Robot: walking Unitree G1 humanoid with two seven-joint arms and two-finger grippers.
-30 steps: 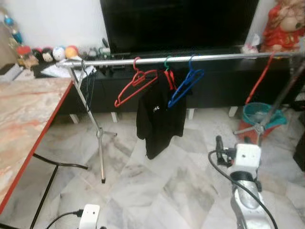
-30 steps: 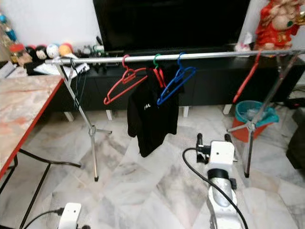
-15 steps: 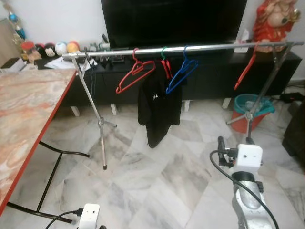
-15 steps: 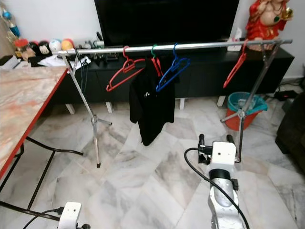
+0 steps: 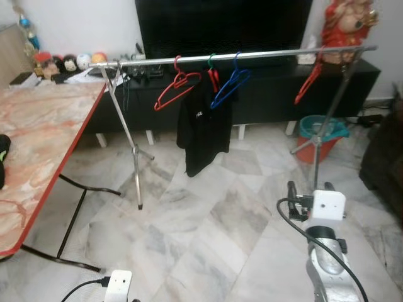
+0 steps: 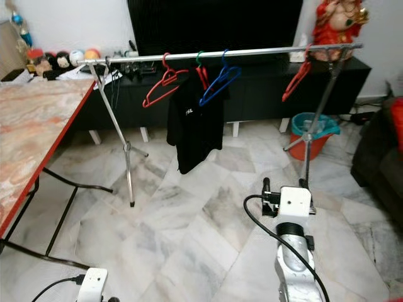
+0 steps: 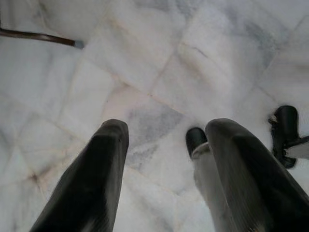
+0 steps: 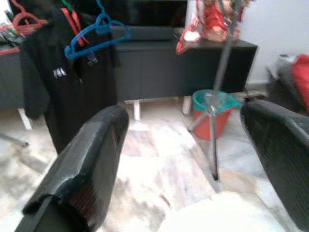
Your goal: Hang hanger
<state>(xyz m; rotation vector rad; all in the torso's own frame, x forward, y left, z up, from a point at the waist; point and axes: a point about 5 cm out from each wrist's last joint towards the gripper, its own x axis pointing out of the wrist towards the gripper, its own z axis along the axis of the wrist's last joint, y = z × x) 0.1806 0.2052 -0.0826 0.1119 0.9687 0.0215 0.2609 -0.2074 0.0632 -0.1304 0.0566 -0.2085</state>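
Observation:
A silver clothes rail (image 5: 264,54) on tripod legs stands in front of a black TV cabinet. On it hang a red hanger (image 5: 176,88), a green-hooked hanger carrying a black shirt (image 5: 201,123), a blue hanger (image 5: 228,87) and, near the right end, another red hanger (image 5: 308,80). My right gripper (image 6: 283,184) is held low, well short of the rail, and is open; in the right wrist view its fingers (image 8: 87,159) stand wide apart with nothing between them. My left gripper (image 7: 166,145) hangs open over the marble floor, holding nothing.
A marble-topped table with a red edge (image 5: 44,145) fills the left side, its black leg (image 7: 38,36) on the floor. A red-orange bucket with a teal liner (image 5: 322,129) stands by the rail's right tripod. A dark sofa (image 5: 384,157) is at the right.
The whole view has pulled back and widened, so the rail and hangers look farther and smaller. Both arms keep the same pose. Nothing was picked up or let go.

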